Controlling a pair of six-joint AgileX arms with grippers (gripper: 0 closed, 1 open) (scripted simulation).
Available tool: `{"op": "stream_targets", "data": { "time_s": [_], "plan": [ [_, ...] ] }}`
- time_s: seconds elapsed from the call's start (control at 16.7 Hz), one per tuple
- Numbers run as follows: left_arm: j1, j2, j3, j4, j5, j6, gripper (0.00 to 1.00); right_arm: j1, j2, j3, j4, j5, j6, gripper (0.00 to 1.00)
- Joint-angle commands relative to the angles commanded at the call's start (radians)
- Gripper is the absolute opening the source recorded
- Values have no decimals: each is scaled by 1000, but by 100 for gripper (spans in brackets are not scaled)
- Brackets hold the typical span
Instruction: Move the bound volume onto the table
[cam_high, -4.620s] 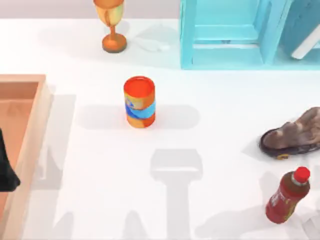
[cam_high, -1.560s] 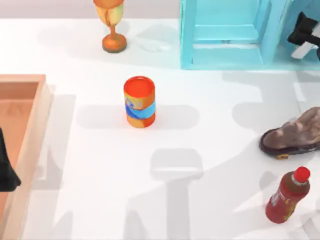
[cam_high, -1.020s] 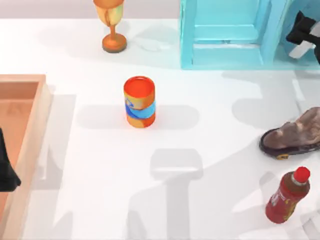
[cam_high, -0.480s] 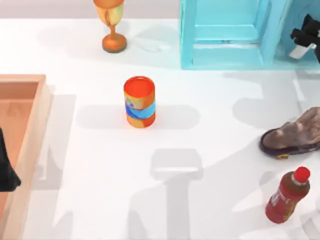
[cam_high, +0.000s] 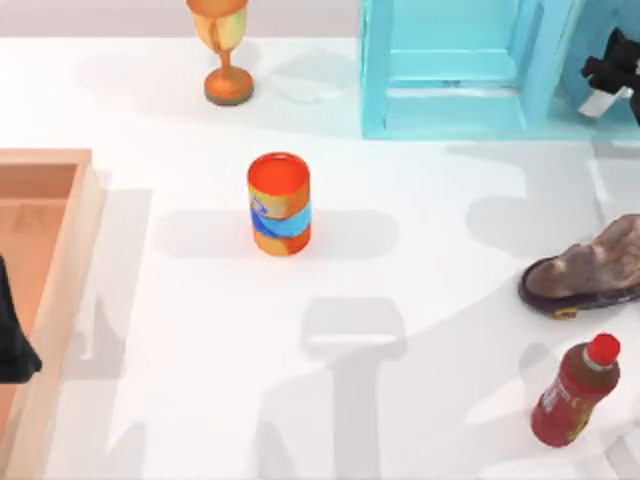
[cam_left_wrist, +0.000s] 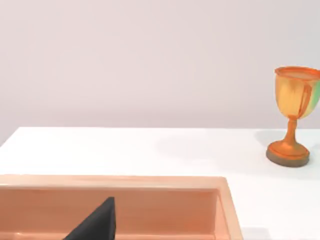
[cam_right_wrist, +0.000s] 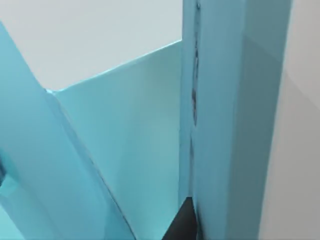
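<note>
Top view, contents by size: the table (cam_high: 420, 300), broad and white, bearing everything else; a light cyan shelf unit (cam_high: 450, 70) at the far edge toward the right; a wooden tray (cam_high: 60, 260) at the left edge; the bound volume (cam_high: 608, 45), teal with white page edges, leaning inside the shelf unit's rightmost compartment; a brown shoe (cam_high: 590, 270) at the right edge; an orange can (cam_high: 279, 203) near centre; a red bottle (cam_high: 578, 392) in the near right corner; a gold goblet (cam_high: 225, 50) at the far edge. The right gripper (cam_high: 612, 70) is at the volume's page edge inside that compartment; I cannot tell whether it is spread or pinching the volume. The left gripper (cam_high: 12, 340) sits parked over the tray, state likewise unreadable. Progress, as judged: barely begun, since the volume is off the table surface; securing, withdrawing and setting down all remain.
</note>
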Motion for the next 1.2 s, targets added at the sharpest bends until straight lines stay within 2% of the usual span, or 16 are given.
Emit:
{"op": "stream_targets", "data": {
  "time_s": [0.3, 0.54, 1.2],
  "plan": [
    [0, 0, 0, 0, 0, 0, 100, 0, -14, -11, -9, 2, 1, 0],
    [0, 0, 0, 0, 0, 0, 100, -22, -164, -90, -93, 18, -9, 0],
    [0, 0, 0, 0, 0, 0, 100, -19, -1051, -496, -529, -22, -6, 0]
  ]
}}
